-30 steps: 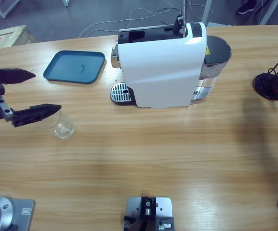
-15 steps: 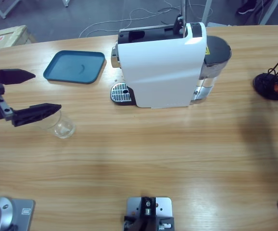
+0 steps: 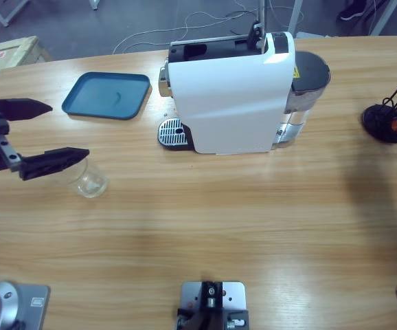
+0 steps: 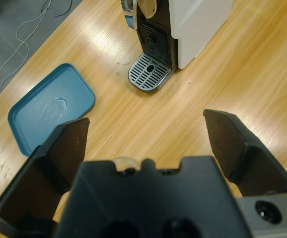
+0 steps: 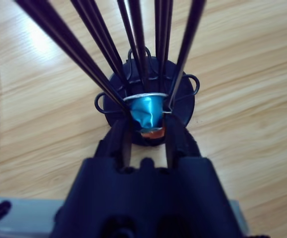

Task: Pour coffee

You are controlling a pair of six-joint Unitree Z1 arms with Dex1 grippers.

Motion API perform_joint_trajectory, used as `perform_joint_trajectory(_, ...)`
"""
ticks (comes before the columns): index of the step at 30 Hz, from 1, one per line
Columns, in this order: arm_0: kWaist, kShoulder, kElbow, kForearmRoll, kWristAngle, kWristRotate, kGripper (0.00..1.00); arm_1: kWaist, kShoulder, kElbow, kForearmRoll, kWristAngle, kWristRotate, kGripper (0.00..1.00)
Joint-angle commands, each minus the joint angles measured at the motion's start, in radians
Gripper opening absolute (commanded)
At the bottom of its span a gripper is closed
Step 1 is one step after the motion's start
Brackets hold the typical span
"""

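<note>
While the left gripper [image 3: 32, 137] hangs at the table's left edge in the high view, its jaws are spread wide and hold nothing; one jaw tip sits over the rim of a clear glass [image 3: 88, 180] standing on the wooden table [image 3: 219, 220], the other points toward a blue tray [image 3: 107, 95]. The glass looks empty, no coffee seen in it. A white coffee machine [image 3: 233, 96] stands in the middle at the back, its round metal drip grate [image 3: 172, 132] at its left end, a dark water tank [image 3: 307, 82] at its right end. Far right, a black wire capsule stand [image 3: 389, 118] with something blue and orange on it; the right gripper itself is not made out here

Left wrist view: left gripper [image 4: 148, 144] jaws far apart, nothing between them. A sliver of the glass rim [image 4: 125, 161] peeks just above the gripper body. Ahead lie the tray [image 4: 49, 111], empty, and the drip grate [image 4: 150, 78] under the machine's spout [image 4: 143, 10]. No coffee visible anywhere

Right wrist view: right gripper [image 5: 147, 131] jaws narrowed around a blue capsule [image 5: 148, 113] with a silver rim, one jaw on each side and looking in contact with it. An orange capsule [image 5: 151, 133] shows just below it. The capsule sits among the stand's black wires [image 5: 113, 49] over the round base [image 5: 148, 106]
</note>
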State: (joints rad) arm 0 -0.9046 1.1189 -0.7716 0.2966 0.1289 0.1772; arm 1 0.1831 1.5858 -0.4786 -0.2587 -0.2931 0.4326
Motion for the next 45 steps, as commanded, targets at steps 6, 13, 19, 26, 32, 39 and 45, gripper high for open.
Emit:
perform_joint_trajectory(6,-0.008,0.03,-0.008,-0.012,-0.001,-0.009,1.0,-0.029,0.059,0.007,-0.022,0.024,-0.014,0.034)
perform_joint_trajectory(13,-0.008,0.036,-0.009,-0.017,0.0,-0.009,1.0,-0.033,-0.025,0.013,-0.043,-0.001,-0.053,0.0)
perform_joint_trajectory(19,-0.008,0.042,0.005,-0.033,-0.002,-0.012,1.0,-0.033,-0.195,-0.057,0.118,-0.023,-0.053,0.0)
perform_joint_trajectory(26,-0.008,0.057,0.023,-0.062,-0.003,-0.023,1.0,-0.032,-0.404,-0.291,0.393,-0.078,-0.051,0.0)
perform_joint_trajectory(32,-0.008,0.052,0.027,-0.066,-0.002,-0.028,1.0,0.167,-0.534,-0.363,0.524,-0.028,-0.081,0.0)
perform_joint_trajectory(39,-0.007,0.034,0.024,-0.067,0.011,-0.025,1.0,0.664,-0.339,-0.496,0.616,0.125,-0.567,0.0)
perform_joint_trajectory(45,0.002,0.009,0.036,-0.059,0.003,-0.022,1.0,0.735,-0.021,-0.895,0.743,0.314,-0.878,0.0)
